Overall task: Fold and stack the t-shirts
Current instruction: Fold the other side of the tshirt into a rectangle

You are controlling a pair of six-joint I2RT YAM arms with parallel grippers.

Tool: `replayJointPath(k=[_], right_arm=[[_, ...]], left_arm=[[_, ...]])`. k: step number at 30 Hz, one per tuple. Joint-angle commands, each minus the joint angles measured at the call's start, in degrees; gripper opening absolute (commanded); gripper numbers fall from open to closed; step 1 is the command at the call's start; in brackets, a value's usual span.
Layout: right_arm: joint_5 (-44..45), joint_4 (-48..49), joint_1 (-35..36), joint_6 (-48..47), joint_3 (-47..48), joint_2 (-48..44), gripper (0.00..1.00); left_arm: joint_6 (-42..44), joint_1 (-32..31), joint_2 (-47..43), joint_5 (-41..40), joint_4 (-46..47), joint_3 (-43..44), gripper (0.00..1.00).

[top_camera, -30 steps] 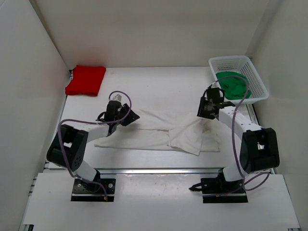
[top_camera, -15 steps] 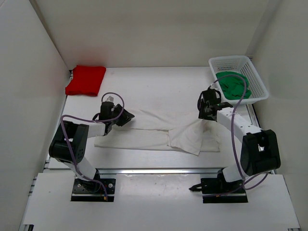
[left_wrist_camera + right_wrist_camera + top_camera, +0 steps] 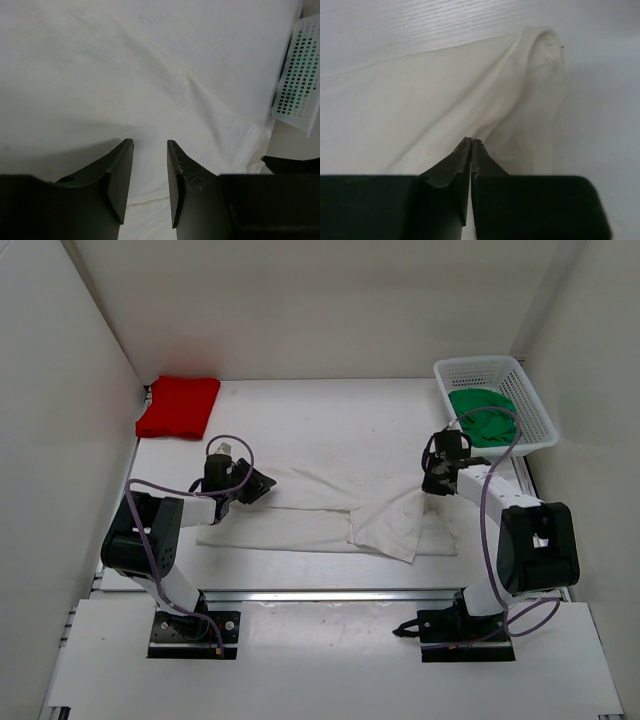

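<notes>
Cloth in three places on the desk (image 3: 330, 420). White t-shirt (image 3: 300, 525) spread out long and flat across the near middle, one flap doubled over on its right half and wrinkled there. Red t-shirt (image 3: 180, 406) folded into a neat block, well beyond the white t-shirt's left end, in the far corner. Green t-shirt (image 3: 483, 418) bundled inside the white mesh basket (image 3: 495, 368), beyond the white t-shirt's right end. Left gripper (image 3: 255, 485) low at the far left edge of the white t-shirt, fingers apart with a clear gap and nothing between them, white cloth under and ahead of them in the left wrist view. Right gripper (image 3: 432, 480) at the far right corner of the white t-shirt, fingers pressed together tip to tip, just over a raised crease of the cloth; impossible to tell whether any cloth pinched between them. Both arms reaching in from the near side of the white t-shirt.
</notes>
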Motion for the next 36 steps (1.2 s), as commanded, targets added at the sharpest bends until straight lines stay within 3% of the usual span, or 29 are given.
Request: replayJointPath(k=[1, 9, 13, 15, 19, 24, 27, 30, 36], right_arm=[[-0.51, 4.43, -3.14, 1.87, -1.78, -2.97, 0.0], [-9.72, 17.68, -13.51, 7.84, -11.52, -5.88, 0.0], [-9.73, 18.94, -14.23, 8.12, -11.54, -2.19, 0.0], [-9.3, 18.59, -14.14, 8.29, -11.09, -1.05, 0.04], [-7.73, 16.84, -13.09, 7.68, -10.92, -5.51, 0.2], [0.96, 13.24, -7.39, 6.1, -8.99, -15.17, 0.26], [0.22, 12.26, -3.6, 5.48, -8.81, -16.34, 0.2], [-5.75, 14.01, -2.97, 7.41, -11.6, -13.97, 0.04], [-10.6, 17.79, -3.05, 9.7, -22.5, -12.82, 0.0]], left_arm=[[-2.37, 2.58, 0.41, 2.42, 3.63, -2.42, 0.44], [-4.84, 7.24, -1.96, 1.63, 5.39, -7.52, 0.43], [-5.54, 8.38, -2.04, 1.54, 5.84, -8.48, 0.44], [-5.89, 9.0, -2.65, 2.24, 6.71, -9.09, 0.42], [-6.16, 7.86, -6.16, 2.25, 5.75, -9.45, 0.43], [-2.65, 3.48, -13.19, -2.58, 1.98, -8.58, 0.45], [-0.8, 0.75, -14.96, -4.52, 0.03, -7.52, 0.46], [-0.7, -0.76, -14.0, -3.91, -0.14, -6.9, 0.46], [-2.9, 2.32, -10.92, 1.0, 3.46, -10.41, 0.44]])
